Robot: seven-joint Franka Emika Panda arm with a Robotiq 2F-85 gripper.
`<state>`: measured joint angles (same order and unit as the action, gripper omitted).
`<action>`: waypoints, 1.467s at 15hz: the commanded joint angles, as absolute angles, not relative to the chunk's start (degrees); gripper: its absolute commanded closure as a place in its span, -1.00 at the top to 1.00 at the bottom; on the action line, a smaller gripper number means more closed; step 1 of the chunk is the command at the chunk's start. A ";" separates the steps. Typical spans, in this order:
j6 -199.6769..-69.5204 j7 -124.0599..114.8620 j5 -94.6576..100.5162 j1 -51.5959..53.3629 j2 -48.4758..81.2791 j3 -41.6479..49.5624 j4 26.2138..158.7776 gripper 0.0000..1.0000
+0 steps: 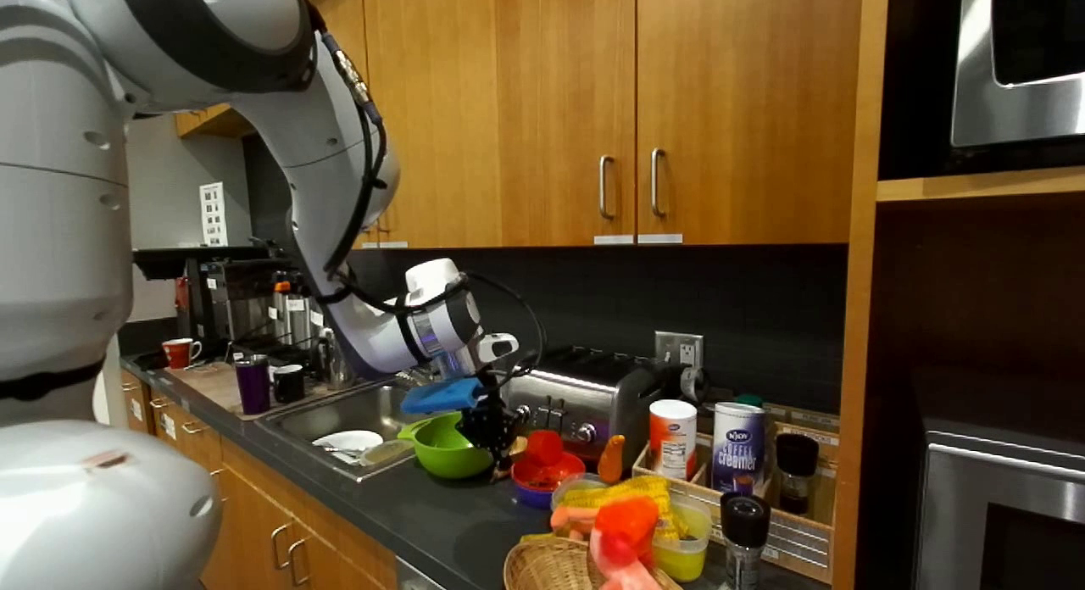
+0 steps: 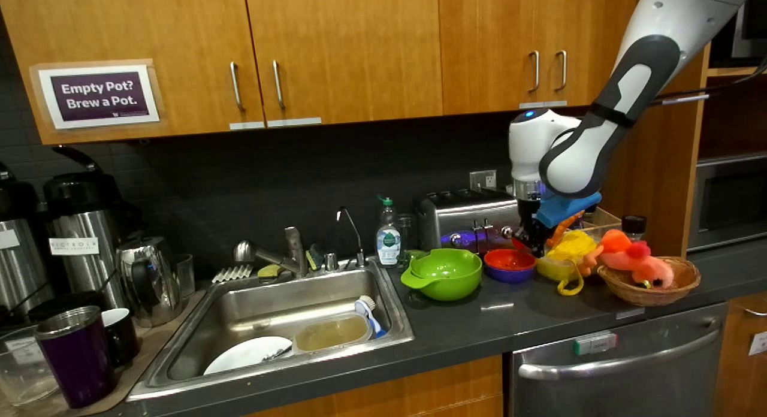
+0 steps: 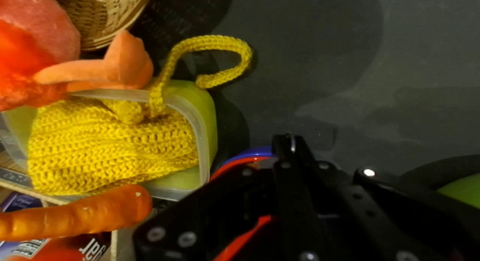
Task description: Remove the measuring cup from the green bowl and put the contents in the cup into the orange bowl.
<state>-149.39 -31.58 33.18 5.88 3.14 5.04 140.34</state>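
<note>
The measuring cup is red [image 1: 544, 447]; it is tilted just above the orange bowl [image 1: 555, 475]. My gripper [image 1: 500, 470] is beside it, fingers together, apparently on its handle, which the fingers mostly hide. In an exterior view the cup [image 2: 520, 245] shows as a red edge against the gripper [image 2: 532, 244]. In the wrist view the fingertips [image 3: 291, 143] are nearly closed, and a red strip of the cup [image 3: 243, 238] shows behind them. The orange bowl [image 2: 509, 259] sits in a blue bowl [image 2: 509, 275]; some brownish contents show inside its rim [image 3: 240, 162]. The green bowl [image 2: 446, 285] stands beside it.
A yellow-green tub [image 3: 204, 114] with yellow knitting and a woven basket [image 2: 653, 291] with an orange plush stand on one side of the bowls. The toaster [image 1: 564, 403] is behind them. The sink [image 2: 269, 309] lies beyond the green bowl. An orange carrot-like item [image 3: 86, 212] is near the gripper.
</note>
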 commanded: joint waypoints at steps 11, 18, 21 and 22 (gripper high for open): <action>-138.10 -37.61 42.16 5.21 4.08 1.06 136.58 -0.98; -138.36 -40.82 46.95 5.53 7.50 1.33 133.94 -0.98; -137.71 -43.71 51.01 6.07 9.63 1.47 132.24 -0.98; -137.24 -44.77 52.52 6.26 10.22 1.51 131.71 -0.98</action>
<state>-139.12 -41.18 48.37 5.90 7.97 1.97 134.17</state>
